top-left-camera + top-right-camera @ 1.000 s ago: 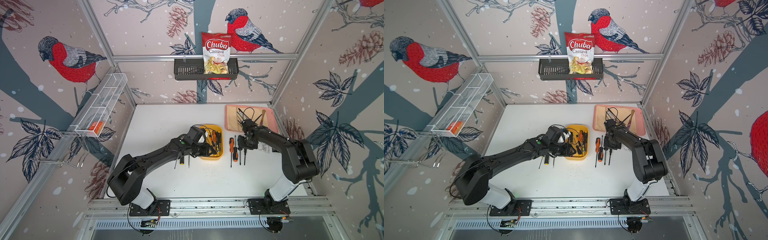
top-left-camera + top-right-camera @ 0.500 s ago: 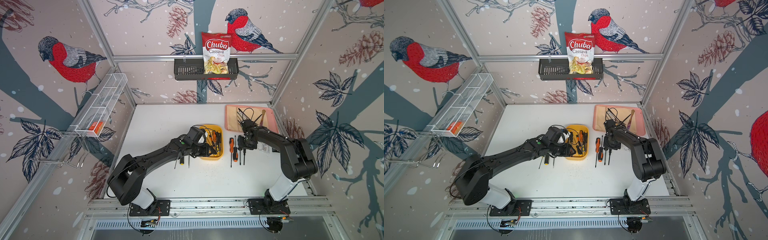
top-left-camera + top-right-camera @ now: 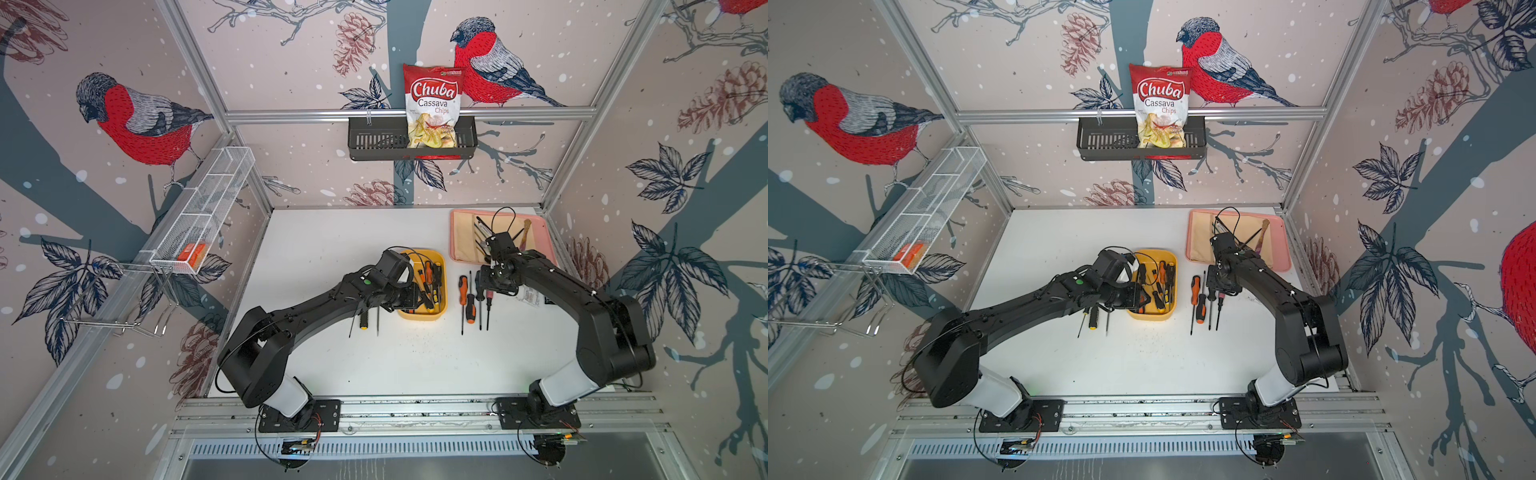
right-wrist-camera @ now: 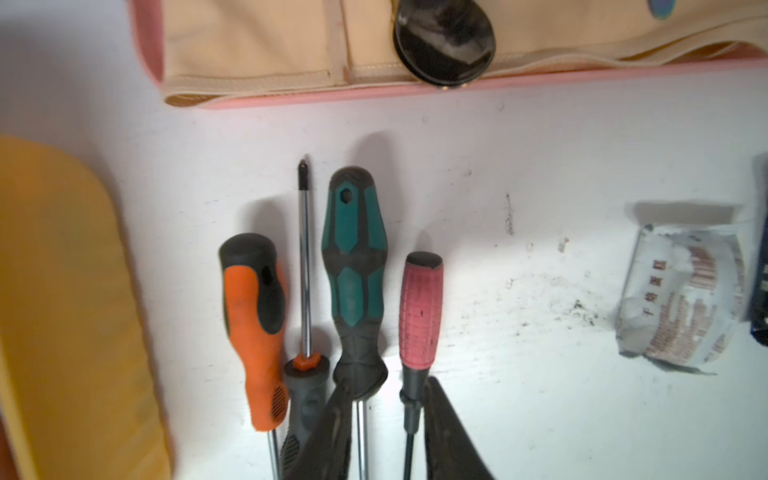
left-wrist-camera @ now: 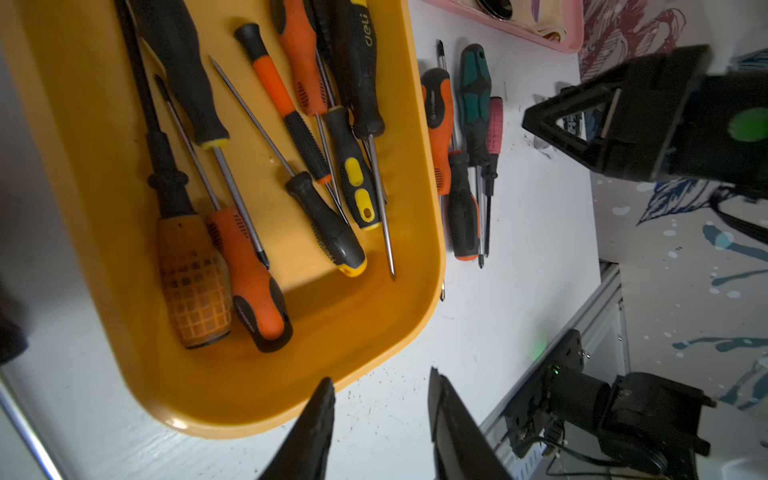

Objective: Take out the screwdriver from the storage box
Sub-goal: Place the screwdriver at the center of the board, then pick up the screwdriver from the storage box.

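Several screwdrivers in box, frame centre: likely light, stiff, slick shafts; take by ribbed handle | left gripper parted, empty | right gripper parted, gripping nothing

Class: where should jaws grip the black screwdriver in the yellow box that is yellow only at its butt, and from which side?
The handle near its yellow butt, from above, jaws across it. That end lies on bare floor of the storage box; further up, other handles crowd it, and a thin shaft lies close.
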Tool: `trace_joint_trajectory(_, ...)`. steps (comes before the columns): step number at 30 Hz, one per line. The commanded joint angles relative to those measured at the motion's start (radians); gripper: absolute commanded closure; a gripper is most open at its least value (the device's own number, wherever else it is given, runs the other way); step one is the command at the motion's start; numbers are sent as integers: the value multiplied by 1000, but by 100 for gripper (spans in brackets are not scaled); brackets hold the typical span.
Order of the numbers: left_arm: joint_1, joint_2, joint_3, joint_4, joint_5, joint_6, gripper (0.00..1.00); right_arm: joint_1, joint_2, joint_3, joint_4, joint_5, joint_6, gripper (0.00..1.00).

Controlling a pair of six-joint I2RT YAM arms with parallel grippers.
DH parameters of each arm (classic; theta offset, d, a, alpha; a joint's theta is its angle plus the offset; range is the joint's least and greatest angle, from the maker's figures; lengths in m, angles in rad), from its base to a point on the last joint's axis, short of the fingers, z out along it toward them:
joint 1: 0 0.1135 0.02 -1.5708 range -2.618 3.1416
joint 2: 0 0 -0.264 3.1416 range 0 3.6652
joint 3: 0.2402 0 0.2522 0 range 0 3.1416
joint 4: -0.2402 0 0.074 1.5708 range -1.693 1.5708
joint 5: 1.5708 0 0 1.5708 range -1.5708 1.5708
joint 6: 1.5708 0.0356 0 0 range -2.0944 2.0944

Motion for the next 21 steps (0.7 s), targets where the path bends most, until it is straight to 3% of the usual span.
trace_joint_trajectory(1, 0, 39, 52, -79, -83, -5, 60, 12, -76, -23, 4, -92, 28, 70)
trace_joint_trajectory(11, 37, 200, 228, -199, -205, -22, 60, 117, -365, -169, 195, -363, 78, 67)
trace_joint_trajectory(21, 57, 358, 379, -243, -272, -24, 59, 242, -429, -233, 276, -409, 118, 63)
